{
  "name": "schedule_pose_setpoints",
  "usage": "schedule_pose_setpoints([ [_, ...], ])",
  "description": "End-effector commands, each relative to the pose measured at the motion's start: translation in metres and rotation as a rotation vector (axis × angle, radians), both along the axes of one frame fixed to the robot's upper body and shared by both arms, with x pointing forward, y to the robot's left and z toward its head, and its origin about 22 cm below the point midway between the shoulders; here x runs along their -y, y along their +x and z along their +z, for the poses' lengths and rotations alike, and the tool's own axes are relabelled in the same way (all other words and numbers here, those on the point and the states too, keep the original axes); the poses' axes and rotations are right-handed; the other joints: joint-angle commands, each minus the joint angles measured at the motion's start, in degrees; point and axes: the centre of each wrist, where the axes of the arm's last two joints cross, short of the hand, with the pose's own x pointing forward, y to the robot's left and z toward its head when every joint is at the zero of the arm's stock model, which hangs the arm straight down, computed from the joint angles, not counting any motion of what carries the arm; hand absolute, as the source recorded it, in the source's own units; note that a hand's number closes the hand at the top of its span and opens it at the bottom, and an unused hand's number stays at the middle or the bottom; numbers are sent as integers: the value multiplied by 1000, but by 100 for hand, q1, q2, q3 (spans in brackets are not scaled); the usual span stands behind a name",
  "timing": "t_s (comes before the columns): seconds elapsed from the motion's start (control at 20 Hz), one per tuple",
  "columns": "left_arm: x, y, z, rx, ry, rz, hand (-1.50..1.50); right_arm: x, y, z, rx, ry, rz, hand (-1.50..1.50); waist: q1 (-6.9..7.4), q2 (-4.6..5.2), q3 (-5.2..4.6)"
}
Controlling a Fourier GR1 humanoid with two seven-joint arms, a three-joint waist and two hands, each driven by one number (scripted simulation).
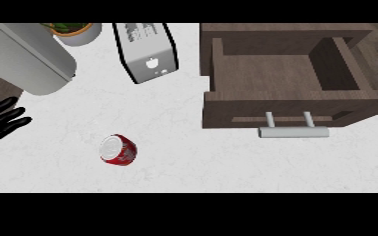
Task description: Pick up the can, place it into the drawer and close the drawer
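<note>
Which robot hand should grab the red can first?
Probably the left. The left robot hand shows at the view's left edge, on the same side as the can. The right one is out of view, and the open drawer sits far to the right.

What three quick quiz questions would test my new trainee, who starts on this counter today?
1. True or false: the drawer stands open.
2. The red can lies: A) inside the drawer, B) on the white counter, C) on the toaster.
3. Which hand shows, and where?

Key: 1 true. 2 B, left of the drawer's handle. 3 The left hand, at the view's left edge, away from the can.
</note>
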Motion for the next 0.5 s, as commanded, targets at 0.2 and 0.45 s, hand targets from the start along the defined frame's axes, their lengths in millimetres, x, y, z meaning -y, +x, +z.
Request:
schedule_pose_setpoints([
  [0.2,19,3,-17,-139,-20,-34,-150,16,-6,6,15,17,-8,-150,29,-2,-2],
  [0.45,59,20,-28,-125,-20,-22,-150,12,-25,9,-5,8,16,-150,3,-1,-4],
])
